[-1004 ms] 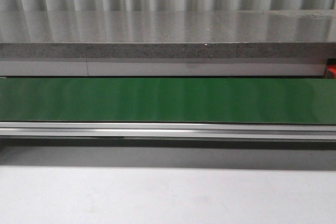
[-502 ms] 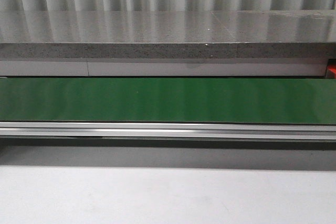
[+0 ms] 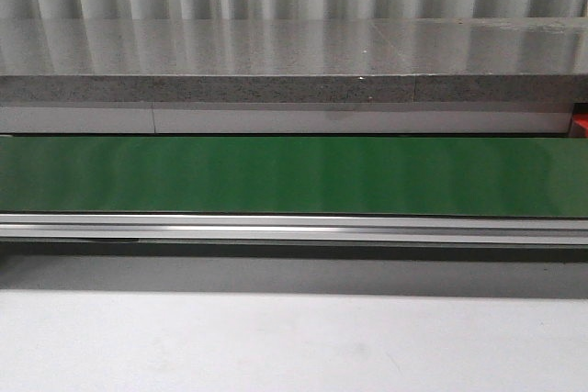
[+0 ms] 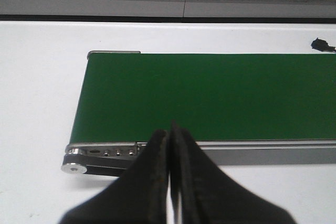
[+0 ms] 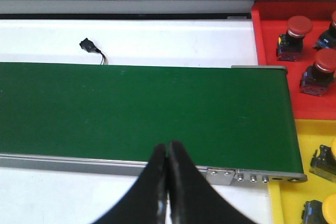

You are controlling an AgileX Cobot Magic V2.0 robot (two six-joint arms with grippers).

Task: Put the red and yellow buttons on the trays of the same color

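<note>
While both claws hang shut and empty over the near edge of the belt, nothing to pick is in reach yet — the lines below run from near to far.

Left claw (image 4: 169,129): jaws pressed together, holding nothing, poised over the near rail at the belt's left end.
Right claw (image 5: 168,148): jaws likewise pressed together and empty, poised over the near rail towards the belt's right end.
Green conveyor belt (image 5: 131,111): bare in all three views; no button rides on it.
Yellow tray (image 5: 286,198): on the white counter (image 4: 37,103) just past the belt's right end, on the near side; two yellow buttons (image 5: 328,158) sit in it, partly cut off by the frame edge.
Red tray (image 5: 273,61): beyond the yellow one, touching it; three red buttons show, the clearest (image 5: 294,38) near its far wall.
Buttons relative to the claws: all of them lie to the right of the right claw, beyond the belt's end and well apart from the left claw.
Risk — timing: a button arriving on the belt would meet shut jaws; unless they open in time, the claw may knock it over or miss it.
Risk — crowding: the trays already hold buttons, so a careless drop could strike a neighbour.
Small black connector (image 5: 86,44): lies with its wires on the counter beyond the belt; no part of the task.
</note>
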